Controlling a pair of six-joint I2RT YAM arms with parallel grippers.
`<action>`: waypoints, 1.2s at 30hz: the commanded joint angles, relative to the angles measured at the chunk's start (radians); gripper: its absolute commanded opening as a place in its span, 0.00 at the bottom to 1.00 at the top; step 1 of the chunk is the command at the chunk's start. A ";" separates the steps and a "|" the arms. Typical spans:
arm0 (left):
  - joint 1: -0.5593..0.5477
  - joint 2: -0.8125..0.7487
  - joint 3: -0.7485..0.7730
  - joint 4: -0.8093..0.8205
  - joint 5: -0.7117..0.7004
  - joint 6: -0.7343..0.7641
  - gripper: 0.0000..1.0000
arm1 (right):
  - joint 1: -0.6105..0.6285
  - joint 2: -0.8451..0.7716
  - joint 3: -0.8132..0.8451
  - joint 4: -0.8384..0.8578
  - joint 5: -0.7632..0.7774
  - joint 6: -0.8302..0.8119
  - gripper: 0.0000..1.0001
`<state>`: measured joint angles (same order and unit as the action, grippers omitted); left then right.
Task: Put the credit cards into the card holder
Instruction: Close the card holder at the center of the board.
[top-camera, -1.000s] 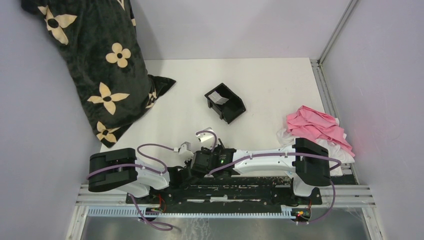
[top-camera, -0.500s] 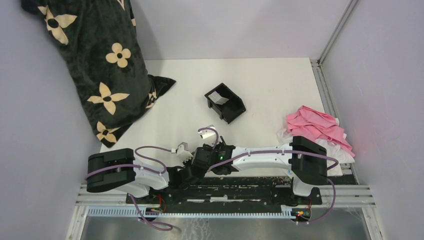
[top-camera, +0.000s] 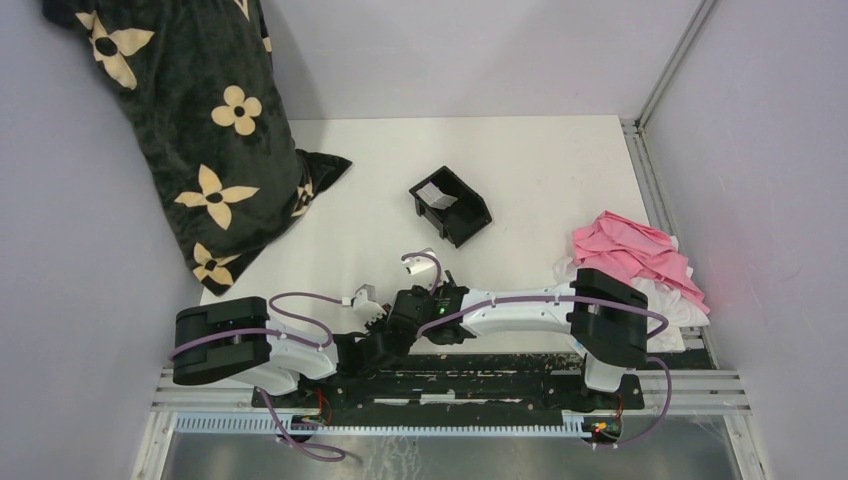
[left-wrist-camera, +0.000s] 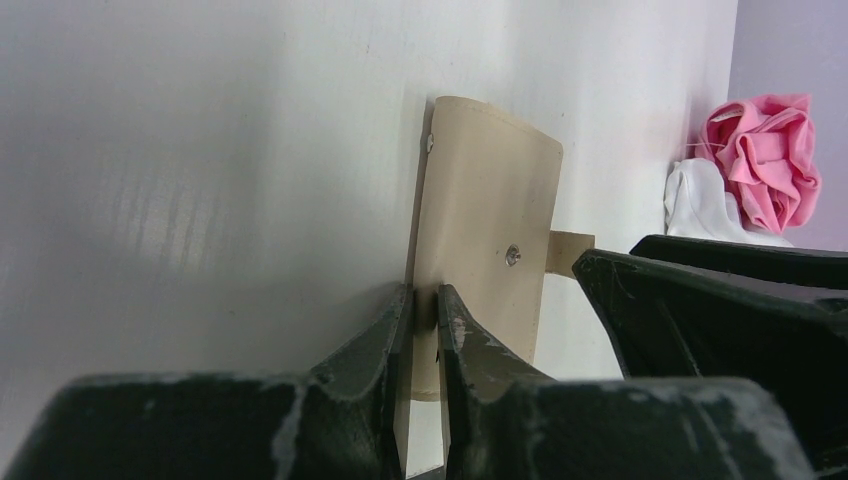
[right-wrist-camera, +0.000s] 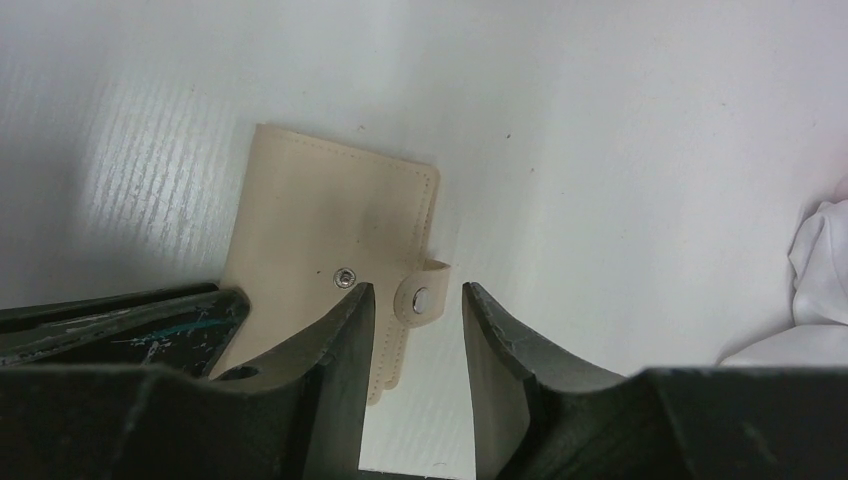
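The tan card holder (left-wrist-camera: 490, 200) lies folded on the white table near the front edge. My left gripper (left-wrist-camera: 425, 300) is shut on its near edge. In the right wrist view the card holder (right-wrist-camera: 320, 220) lies to the left, and its snap tab (right-wrist-camera: 420, 298) sticks out between the open jaws of my right gripper (right-wrist-camera: 415, 300). In the top view both grippers meet low in the middle, left (top-camera: 375, 332) and right (top-camera: 397, 318), and hide the holder. A pale grey-white card (top-camera: 437, 195) lies in the black tray (top-camera: 468, 215). The yellow and blue cards are out of view.
A black blanket with cream flowers (top-camera: 190, 120) hangs at the back left. A pink cloth (top-camera: 635, 255) on a white cloth lies at the right edge, and the pink cloth also shows in the left wrist view (left-wrist-camera: 765, 140). Walls close the table on three sides.
My right arm has swung its wrist slightly forward by the holder. The left arm has barely moved.
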<state>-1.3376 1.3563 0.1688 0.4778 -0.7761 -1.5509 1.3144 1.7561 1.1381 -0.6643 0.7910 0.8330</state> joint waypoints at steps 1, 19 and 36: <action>0.002 0.015 -0.010 -0.067 -0.040 -0.014 0.19 | -0.007 0.004 -0.016 0.024 0.013 0.005 0.43; 0.002 0.027 -0.008 -0.059 -0.037 -0.017 0.19 | -0.013 0.001 -0.032 0.051 -0.003 0.000 0.22; 0.002 0.042 -0.001 -0.041 -0.032 -0.005 0.18 | -0.013 0.010 -0.035 0.138 -0.072 -0.023 0.11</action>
<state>-1.3373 1.3746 0.1696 0.4992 -0.7849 -1.5513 1.3060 1.7649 1.1004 -0.5720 0.7307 0.8177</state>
